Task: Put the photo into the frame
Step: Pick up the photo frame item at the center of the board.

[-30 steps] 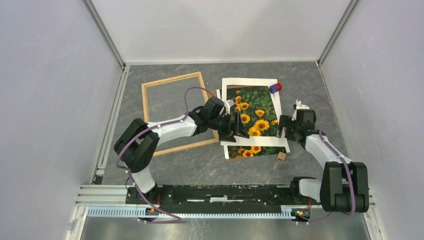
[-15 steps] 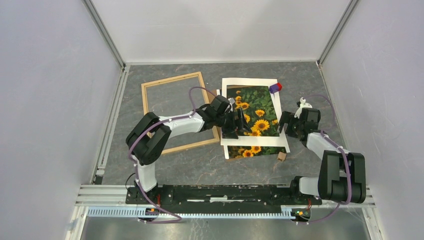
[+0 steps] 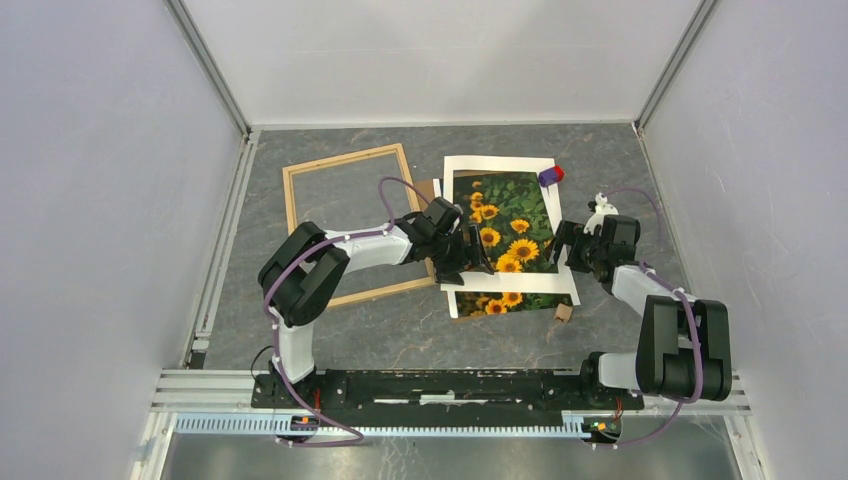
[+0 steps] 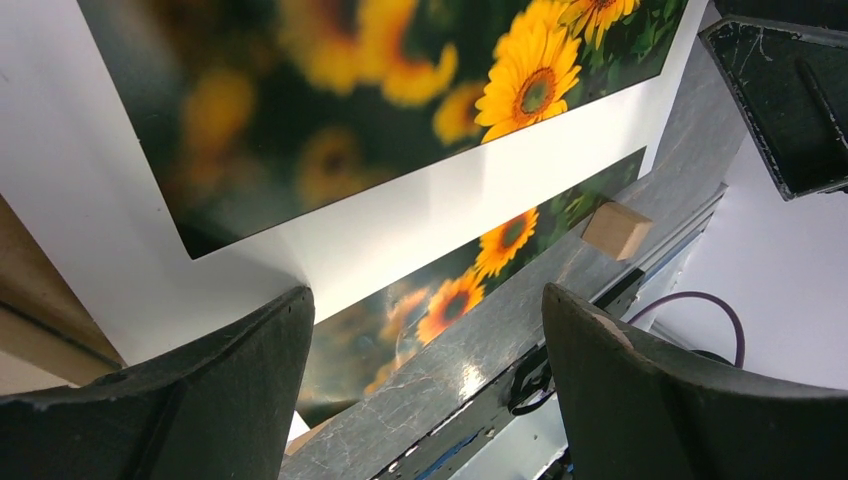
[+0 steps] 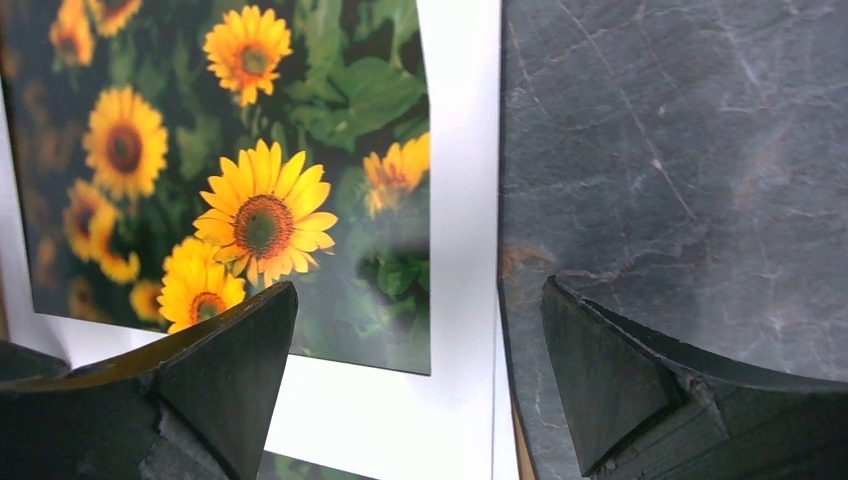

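Sunflower photo [image 3: 515, 205] lies flat on the grey table [image 3: 400, 335], mostly under a white mat [image 3: 497, 163]. The flowers show through the mat's window, and a strip of the print sticks out past the mat's 6 o'clock edge. The empty wooden frame [image 3: 344, 160] lies at 9 o'clock from the mat, and their near corners almost meet.

Left gripper [image 4: 428, 300] hangs over the mat's 7 o'clock corner with its jaws spread wide, holding nothing. Right gripper [image 5: 418, 288] hangs over the mat's 4 o'clock edge, also released and empty, with one finger above the print and one above bare table. A small wooden block [image 3: 564, 312] sits at 5 o'clock, just beside the exposed strip.

The step in hand looks like freeing the print from the mat. To do it well, one arm should likely press the mat's white margin flat. The other should pinch only the exposed strip, low and level, then draw it out toward 6 o'clock without creasing it or striking the block.
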Robot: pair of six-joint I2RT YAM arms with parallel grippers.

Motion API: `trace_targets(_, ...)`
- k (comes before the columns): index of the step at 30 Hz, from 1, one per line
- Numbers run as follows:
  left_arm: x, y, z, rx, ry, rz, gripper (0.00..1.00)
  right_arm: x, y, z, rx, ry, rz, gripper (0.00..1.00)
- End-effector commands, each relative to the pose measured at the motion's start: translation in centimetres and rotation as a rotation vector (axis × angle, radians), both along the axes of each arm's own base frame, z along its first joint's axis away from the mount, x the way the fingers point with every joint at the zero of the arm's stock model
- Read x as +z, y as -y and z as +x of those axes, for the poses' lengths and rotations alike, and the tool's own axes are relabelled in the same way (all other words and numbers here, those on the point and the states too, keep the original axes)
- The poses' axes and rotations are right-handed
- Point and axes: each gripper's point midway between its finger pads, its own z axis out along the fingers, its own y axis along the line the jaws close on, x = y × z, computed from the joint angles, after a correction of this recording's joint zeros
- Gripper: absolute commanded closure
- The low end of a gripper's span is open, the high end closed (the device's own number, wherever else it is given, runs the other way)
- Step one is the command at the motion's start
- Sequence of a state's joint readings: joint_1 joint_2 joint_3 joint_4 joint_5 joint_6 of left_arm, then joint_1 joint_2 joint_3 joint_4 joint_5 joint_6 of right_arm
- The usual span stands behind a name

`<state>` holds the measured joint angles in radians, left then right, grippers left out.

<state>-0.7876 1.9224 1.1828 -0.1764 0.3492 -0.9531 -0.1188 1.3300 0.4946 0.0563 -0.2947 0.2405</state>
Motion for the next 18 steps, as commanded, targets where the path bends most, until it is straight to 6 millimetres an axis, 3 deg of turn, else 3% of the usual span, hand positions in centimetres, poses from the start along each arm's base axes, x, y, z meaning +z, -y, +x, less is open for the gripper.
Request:
trace_targets(1,-1.3,-0.8,0.1,-0.006,0.028,0.055,0.10,0.0,-1.4,0.3,0.052,0.021,0.071,0.02)
trace_targets(18,-2.8,-0.9,-0.2,0.001,-0.011,0.071,0.10,1.7,-3.4,0.7,0.105,0.079,0.179,0.02)
